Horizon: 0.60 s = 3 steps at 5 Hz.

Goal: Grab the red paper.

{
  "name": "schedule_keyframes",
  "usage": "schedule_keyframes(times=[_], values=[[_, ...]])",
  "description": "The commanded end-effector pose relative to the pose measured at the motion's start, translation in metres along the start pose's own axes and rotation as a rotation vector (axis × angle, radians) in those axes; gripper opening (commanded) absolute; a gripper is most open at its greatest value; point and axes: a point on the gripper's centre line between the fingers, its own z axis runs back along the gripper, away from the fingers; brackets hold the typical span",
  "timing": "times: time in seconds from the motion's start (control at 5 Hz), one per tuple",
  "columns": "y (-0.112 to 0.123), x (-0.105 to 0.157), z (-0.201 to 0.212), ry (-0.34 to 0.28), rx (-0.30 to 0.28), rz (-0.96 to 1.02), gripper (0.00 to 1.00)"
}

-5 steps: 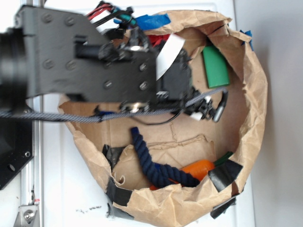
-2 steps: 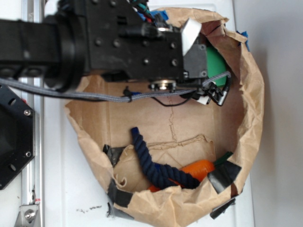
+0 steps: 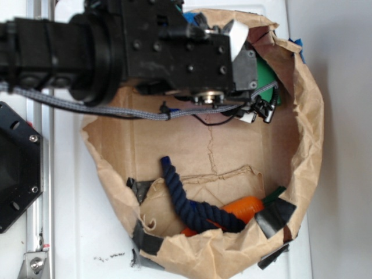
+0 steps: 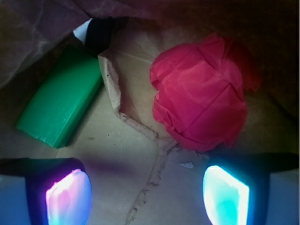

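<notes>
Fingers [image 4: 65,197] spread wide, nothing between them, glowing pads framing bare brown paper floor at the bottom of the wrist view. Gripper [image 4: 145,194] hovering above the bag's floor, not yet touching anything. Just ahead and toward the right finger, the red paper [image 4: 201,98], a crumpled wad resting on the floor of the paper bag [image 3: 311,145]. Off to the left, the green block [image 4: 61,108], well clear. In the exterior view, wad hidden under the arm; blue rope [image 3: 186,200] and orange carrot toy [image 3: 244,208] far across the bag. Approach stage, by the look of it. Next: nudge forward and rightward to centre the wad, descend, then close gently.
</notes>
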Motion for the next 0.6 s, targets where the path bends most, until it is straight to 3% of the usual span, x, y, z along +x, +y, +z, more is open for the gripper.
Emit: schedule_keyframes(times=[0.0,0.2,0.4], values=[[0.004,0.022,0.009,-0.04,-0.02,0.083,1.0],[0.013,0.023,0.009,-0.048,0.032,0.128,1.0],[0.018,0.027,0.01,-0.056,0.037,0.142,1.0]])
